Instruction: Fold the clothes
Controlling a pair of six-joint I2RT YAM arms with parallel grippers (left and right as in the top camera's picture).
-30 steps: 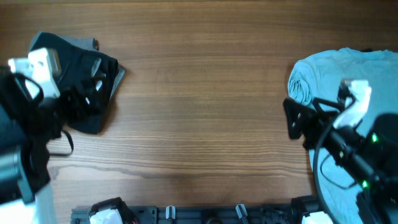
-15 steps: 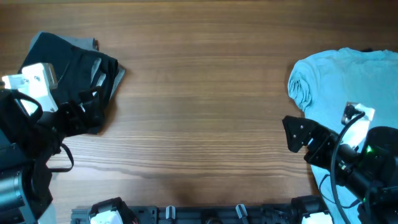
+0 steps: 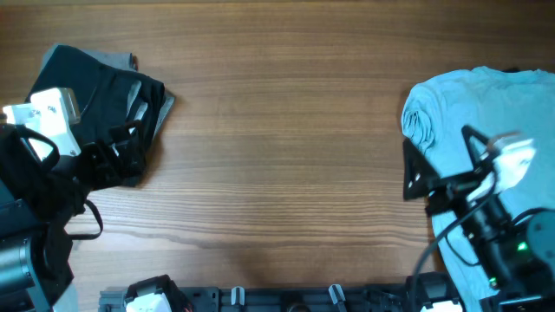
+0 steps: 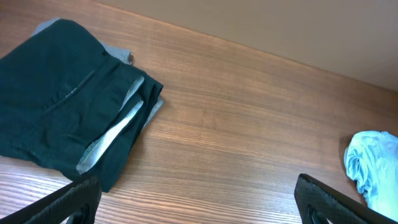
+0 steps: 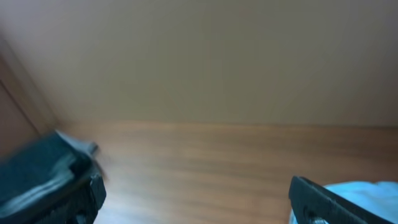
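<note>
The black shorts [image 3: 91,91] lie folded at the table's far left, with a pale grey lining strip [image 4: 111,134] at their edge and grey shorts [image 3: 123,60] peeking out beneath. My left gripper [image 3: 124,158] is open and empty, just in front of the black shorts [image 4: 59,115]; its own view shows its gripper [image 4: 199,208] over bare wood. The light blue T-shirt [image 3: 486,100] lies bunched at the right. My right gripper [image 3: 414,178] is open and empty at the shirt's left edge. Its blurred view shows the gripper [image 5: 199,205] above the table.
The wooden table [image 3: 286,130] stretches between the two piles. A dark rail with fittings [image 3: 286,299] runs along the near edge. The T-shirt's rolled edge [image 4: 372,165] shows at the right of the left wrist view. A plain beige wall [image 5: 199,56] stands behind.
My left gripper moved only slightly, then stayed still. My right arm stayed at the T-shirt's edge and has tilted, its view blurred by motion.
</note>
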